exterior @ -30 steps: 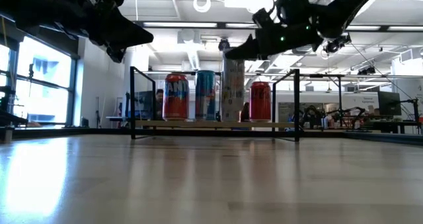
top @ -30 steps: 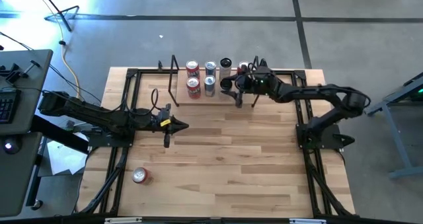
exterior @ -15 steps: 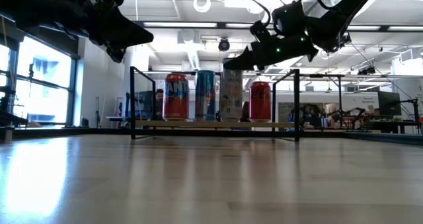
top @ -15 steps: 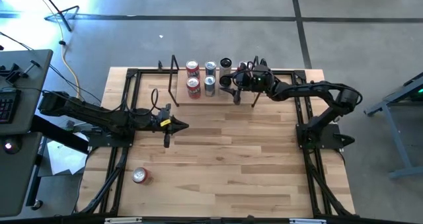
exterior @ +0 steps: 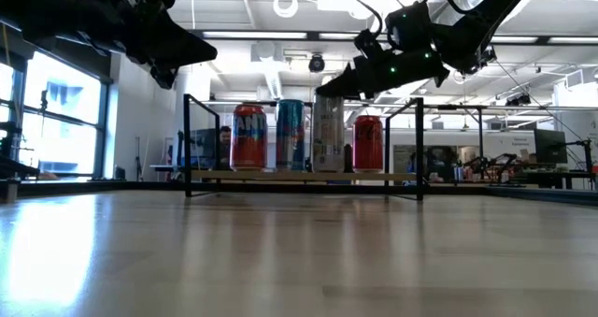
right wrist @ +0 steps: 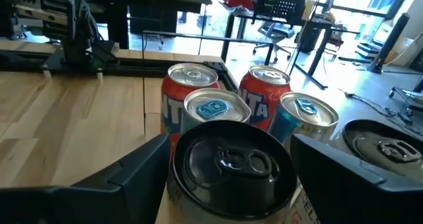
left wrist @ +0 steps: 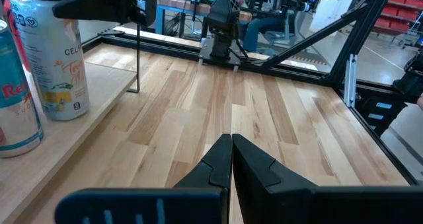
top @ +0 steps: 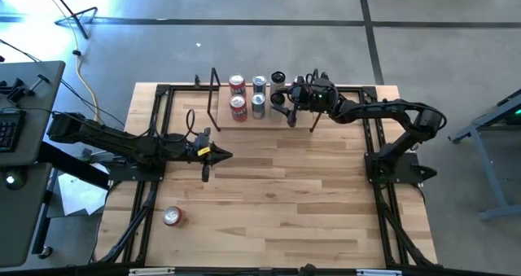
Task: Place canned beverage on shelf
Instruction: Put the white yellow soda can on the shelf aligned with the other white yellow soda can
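A pale can with a black top (right wrist: pixel 231 164) stands upright on the shelf's wood plank (exterior: pixel 299 176), in line with the red and blue cans (exterior: pixel 249 137). My right gripper (right wrist: pixel 230 159) is open. It reaches level from the table's right, with one finger on each side of the can's top and just clear of it. This also shows from above (top: pixel 282 102). My left gripper (left wrist: pixel 231 151) is shut on nothing and hovers over the table's left middle (top: pixel 218 154). A red can (top: pixel 172 216) stands on the tabletop near the front left.
Several other cans fill the shelf: three red ones (right wrist: pixel 192 78), blue ones (right wrist: pixel 305 112) and another black-topped one (right wrist: pixel 390 145) behind. The shelf's black rod end frames (top: pixel 213 93) stand at each side. Bare tabletop (top: pixel 293 194) lies between the arms.
My right gripper has moved a little toward the table's left and far edge and down, taking the pale can with it. The can's top is lower than a second ago, and the can now stands among its neighbours on the plank. Over the last half second the gripper has kept still.
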Robot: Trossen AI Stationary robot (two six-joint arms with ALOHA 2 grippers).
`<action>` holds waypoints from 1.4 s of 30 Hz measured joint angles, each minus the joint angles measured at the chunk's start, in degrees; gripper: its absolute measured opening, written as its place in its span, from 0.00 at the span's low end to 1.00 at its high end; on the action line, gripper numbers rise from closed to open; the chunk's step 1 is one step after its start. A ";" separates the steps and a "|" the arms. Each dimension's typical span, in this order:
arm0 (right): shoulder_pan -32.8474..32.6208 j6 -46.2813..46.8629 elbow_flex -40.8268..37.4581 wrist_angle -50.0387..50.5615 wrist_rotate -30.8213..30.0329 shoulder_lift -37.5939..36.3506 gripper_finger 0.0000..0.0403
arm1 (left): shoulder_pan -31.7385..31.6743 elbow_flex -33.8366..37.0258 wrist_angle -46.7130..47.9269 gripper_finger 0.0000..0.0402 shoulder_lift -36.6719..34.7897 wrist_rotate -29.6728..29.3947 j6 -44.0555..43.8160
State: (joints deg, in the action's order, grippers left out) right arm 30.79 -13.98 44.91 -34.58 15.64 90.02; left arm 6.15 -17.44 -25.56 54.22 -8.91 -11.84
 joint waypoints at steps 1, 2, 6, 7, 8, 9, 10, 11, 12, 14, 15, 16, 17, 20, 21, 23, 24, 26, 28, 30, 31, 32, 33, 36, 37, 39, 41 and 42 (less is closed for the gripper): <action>0.00 0.01 0.00 0.03 0.00 0.00 0.74 | 0.00 0.01 0.00 0.01 0.00 0.00 0.00; 0.00 0.00 0.00 0.00 0.00 0.00 0.74 | 0.00 0.00 0.00 0.01 0.01 0.00 -0.01; 0.00 -0.17 0.00 -0.51 -0.04 0.00 0.75 | 0.00 -0.01 0.00 0.01 0.00 0.00 -0.02; 0.00 -0.42 0.02 -0.55 -0.18 0.00 0.75 | 0.02 0.00 0.00 0.01 0.00 0.00 -0.02; 0.00 -0.57 0.21 -0.50 -0.38 0.00 0.75 | 0.00 0.00 0.00 0.01 0.00 0.00 -0.02; -0.02 -0.67 0.50 -0.40 -0.55 -0.04 0.75 | 0.00 0.00 0.00 0.01 0.00 0.00 -0.02; -0.02 -0.95 0.93 -0.38 -0.57 -0.14 0.75 | 0.00 0.00 0.00 0.01 0.00 0.00 -0.02; -0.02 -1.07 1.36 -0.40 -0.63 -0.40 0.75 | 0.01 0.00 0.00 0.01 0.01 0.00 -0.02; -0.02 -1.09 1.76 -0.37 -0.62 -0.76 0.75 | 0.01 0.01 0.00 0.01 0.00 0.00 -0.02; -0.02 -1.09 2.81 0.49 -0.64 -1.65 0.75 | 0.00 0.01 0.02 0.01 0.00 0.00 -0.02; -0.02 -1.14 3.23 1.48 -0.63 -2.29 0.75 | 0.00 0.00 0.02 0.01 0.00 0.00 -0.02; -0.02 -1.36 3.72 2.80 -0.66 -2.96 0.75 | 0.00 0.01 0.03 0.01 0.00 -0.01 -0.02; -0.06 -1.41 4.16 4.33 -0.74 -3.72 0.75 | 0.02 0.01 0.08 0.01 0.00 -0.02 0.00; -0.21 -0.98 5.28 10.50 -0.85 -6.75 0.74 | 0.00 0.01 0.45 0.01 0.00 0.00 0.00; -0.47 -0.54 5.40 12.53 -0.87 -7.68 0.73 | 0.00 0.01 0.52 0.01 0.00 0.00 0.00; -1.49 -0.43 5.08 15.57 -1.09 -9.12 0.68 | 0.01 0.01 0.53 0.01 0.00 0.00 0.00; -2.35 -0.53 4.56 16.27 -1.08 -9.58 0.65 | 0.01 0.01 0.52 0.01 0.00 0.00 0.00; -4.50 -1.46 3.24 16.14 -1.05 -9.93 0.55 | 0.00 0.01 0.52 0.01 0.00 0.00 0.06; -6.52 -2.61 1.68 16.11 -1.48 -9.87 0.42 | 0.00 0.01 0.50 0.01 0.02 0.00 0.49; -7.98 -3.78 0.14 14.79 -2.30 -9.11 0.27 | 0.00 0.01 0.50 0.01 0.02 -0.02 0.98; -8.34 -4.10 -0.95 13.99 -2.78 -8.90 0.20 | 0.01 0.01 0.50 0.01 0.01 -0.02 0.99; -8.46 -4.33 -1.97 13.04 -3.02 -8.68 0.13 | 0.00 0.01 0.50 0.01 0.02 -0.02 1.01; -8.47 -4.36 -2.72 11.36 -3.48 -8.17 0.07 | 0.00 0.01 0.50 0.01 0.01 -0.02 1.02; -7.75 -4.06 -4.43 6.95 -5.49 -6.78 0.04 | 0.00 0.01 0.35 0.01 0.01 -0.02 1.06; -7.36 -4.02 -4.52 6.17 -5.77 -6.06 0.06 | 0.00 0.01 0.38 0.01 0.02 -0.02 1.27; -6.35 -3.64 -4.39 6.10 -5.95 -4.87 0.08 | 0.00 0.01 0.37 0.01 0.00 -0.04 1.47; -5.51 -2.77 -3.75 5.58 -5.74 -3.57 0.08 | 0.00 0.01 0.39 0.01 0.02 -0.09 1.49; -5.14 -2.60 -3.72 4.96 -5.95 -3.13 0.07 | 0.02 0.01 0.38 0.01 0.02 -0.18 1.50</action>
State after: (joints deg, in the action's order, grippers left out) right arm 25.65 -16.58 41.19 -29.62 9.69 86.89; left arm 6.17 -17.43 -25.19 54.24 -9.09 -10.33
